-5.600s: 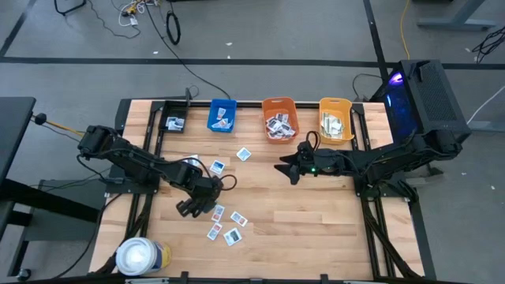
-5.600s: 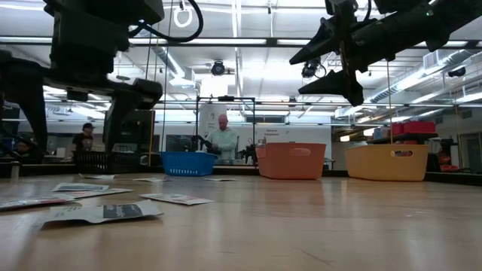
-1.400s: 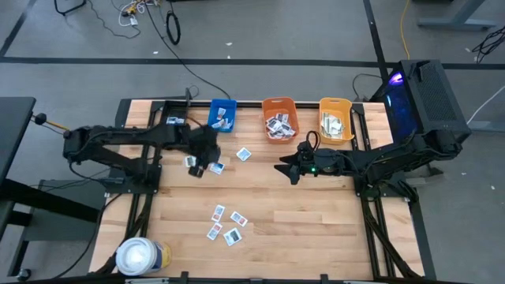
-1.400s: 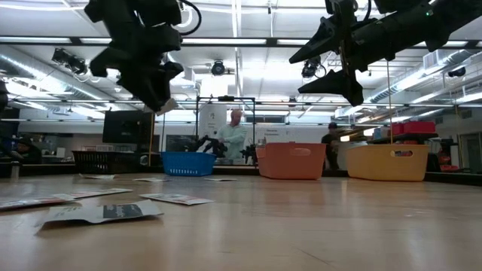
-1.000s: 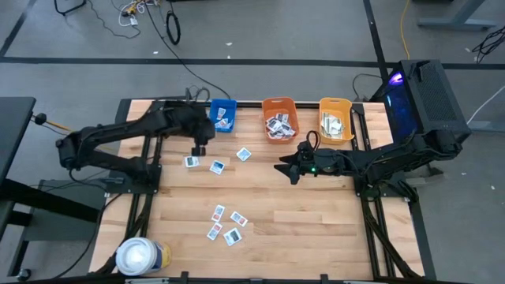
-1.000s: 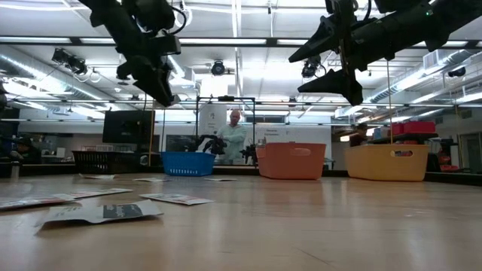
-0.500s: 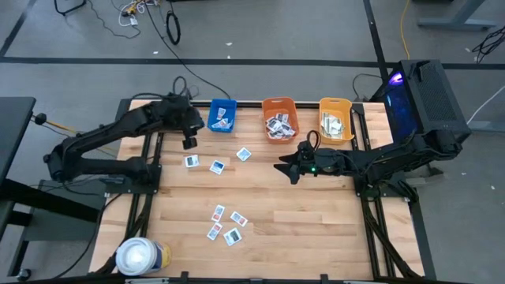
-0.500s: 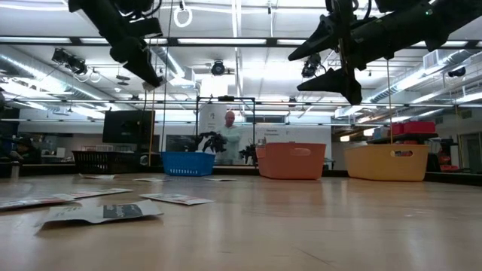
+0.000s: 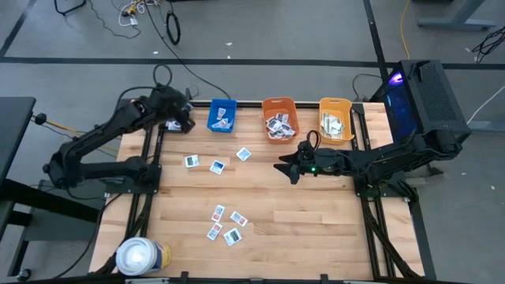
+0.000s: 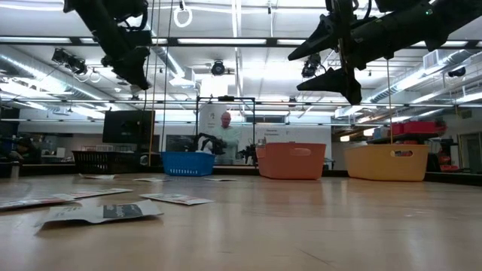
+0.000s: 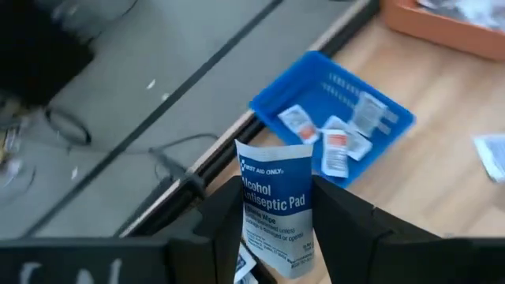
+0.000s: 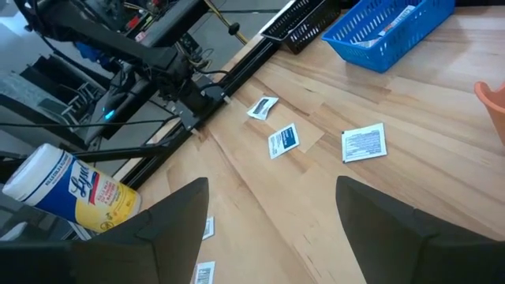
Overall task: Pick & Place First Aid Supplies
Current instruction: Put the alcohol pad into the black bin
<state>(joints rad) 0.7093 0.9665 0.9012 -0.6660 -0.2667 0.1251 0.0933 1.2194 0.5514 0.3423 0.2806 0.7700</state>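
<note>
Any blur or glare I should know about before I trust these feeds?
Left wrist view: floor and blue bin blurred, alcohol pad packet in the left gripper readable. Low view: bright ceiling lights silhouette both arms. High view: evenly lit, purple glow by the tower.

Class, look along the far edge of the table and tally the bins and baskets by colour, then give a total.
Blue bin: 1
Orange bin: 1
Yellow bin: 1
Black basket: 1
Total: 4
</note>
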